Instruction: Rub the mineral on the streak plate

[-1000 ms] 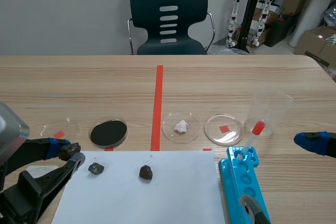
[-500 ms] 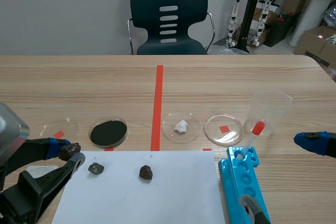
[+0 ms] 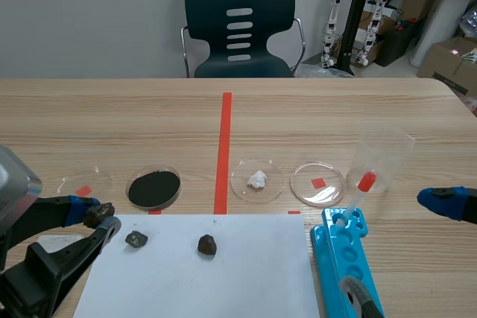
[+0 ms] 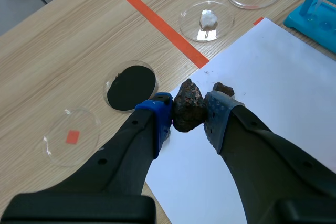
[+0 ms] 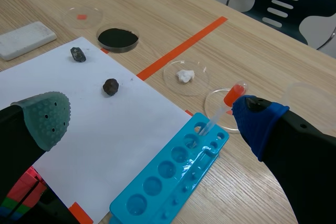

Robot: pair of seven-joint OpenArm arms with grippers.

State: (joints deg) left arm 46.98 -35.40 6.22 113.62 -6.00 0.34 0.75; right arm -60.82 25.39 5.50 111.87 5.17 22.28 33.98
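Note:
A rough dark brown mineral (image 4: 189, 106) is pinched between the blue pads of my left gripper (image 4: 189, 110), which hovers by the far left corner of the white paper (image 4: 273, 77). In the scene view the same mineral (image 3: 98, 214) sits at the left gripper's tip, low at the left. The streak plate (image 5: 25, 39), a white rectangular block, lies on the table left of the paper; in the scene view the streak plate (image 3: 54, 243) is partly hidden behind my left arm. My right gripper (image 5: 152, 116) stands open to the right of the paper, holding nothing.
Two smaller dark stones (image 3: 136, 240) (image 3: 207, 244) lie on the paper. Beyond it stand a dish of black powder (image 3: 153, 188), a dish with a white lump (image 3: 257, 179), and two bare dishes (image 3: 318, 182) (image 3: 83, 184). A blue well tray (image 3: 344, 266) with a dropper in it and a beaker are at the right.

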